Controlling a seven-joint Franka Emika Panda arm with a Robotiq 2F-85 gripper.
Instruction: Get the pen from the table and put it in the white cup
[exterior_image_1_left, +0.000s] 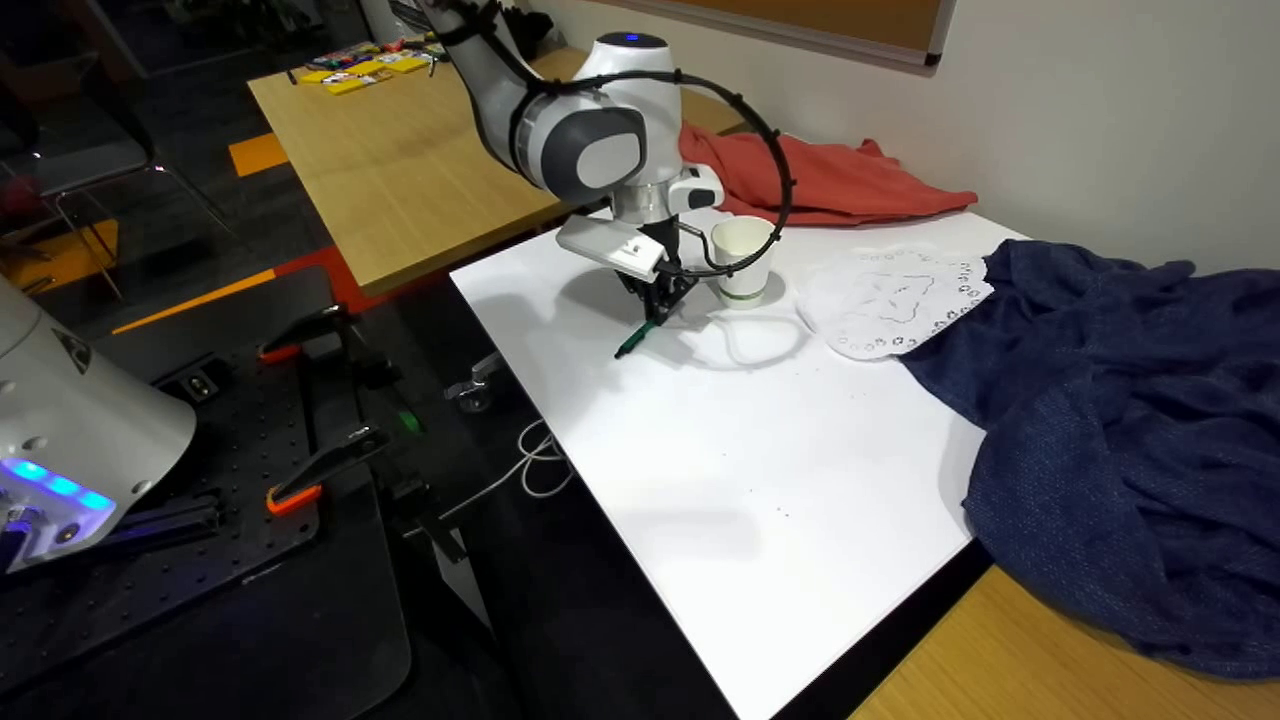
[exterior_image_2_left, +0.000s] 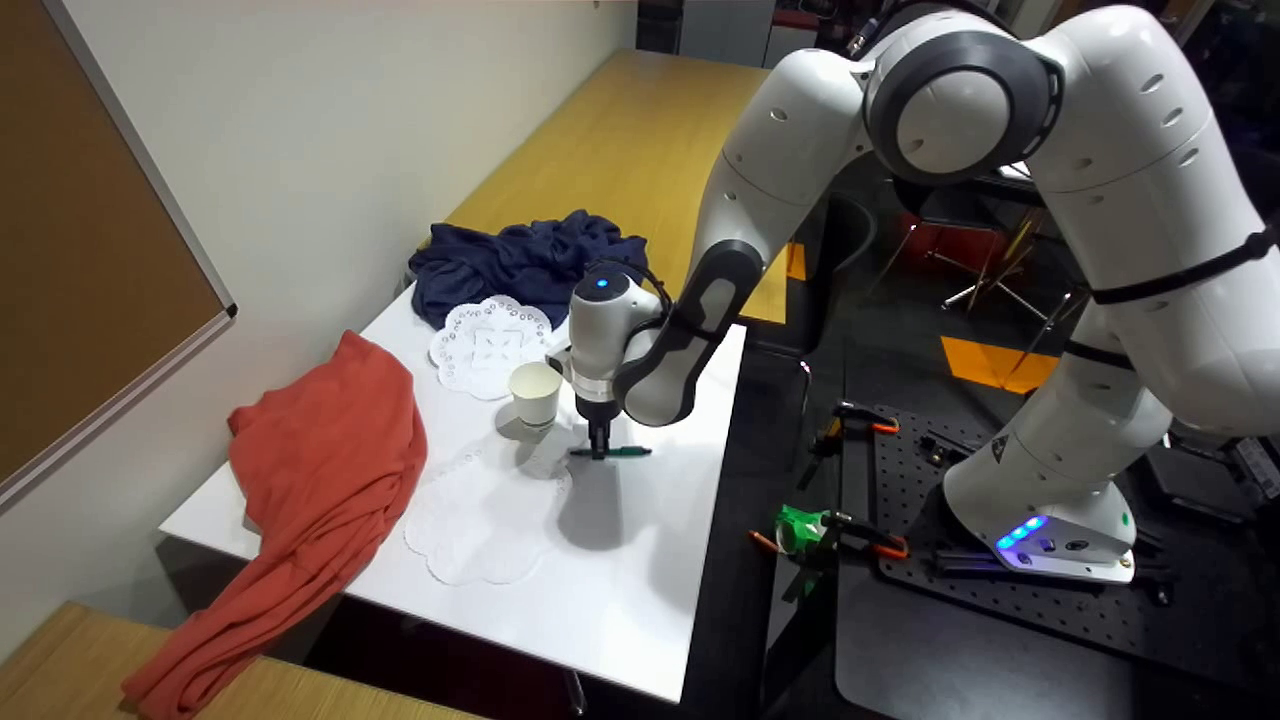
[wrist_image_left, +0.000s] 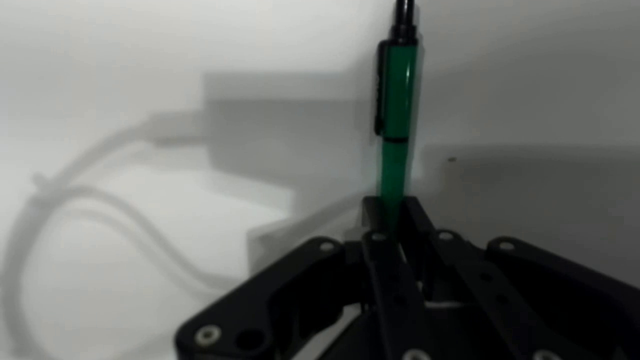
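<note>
Right down at the white table (exterior_image_1_left: 700, 430) now, and the gripper (wrist_image_left: 392, 212) stands narrow — a finger against each flank of the green pen (wrist_image_left: 399, 90), holding it by the barrel; that's a sensible hold for something so thin, fingers pointing down so they can reach round a thing lying flat; whether the pen rests on the tabletop or sits barely off it, I cannot tell.

The clip end juts out toward the robot base (exterior_image_2_left: 1045, 490), and in an exterior view the grip sits off the middle, nearer the opposite end; with so much pen out on one side, I'd expect it could swivel if bumped.

And there's the white cup (exterior_image_2_left: 537, 395), upright, mouth up, near the gripper on the side away from the base; standing like that it's ready to take a pen from above — but this pen lies level, so it seems to want a lift clear of the rim, then a tilt, else it may simply bridge the mouth; a knock might topple the cup; my read: the grasp is the step in hand, the placing all to come.
</note>
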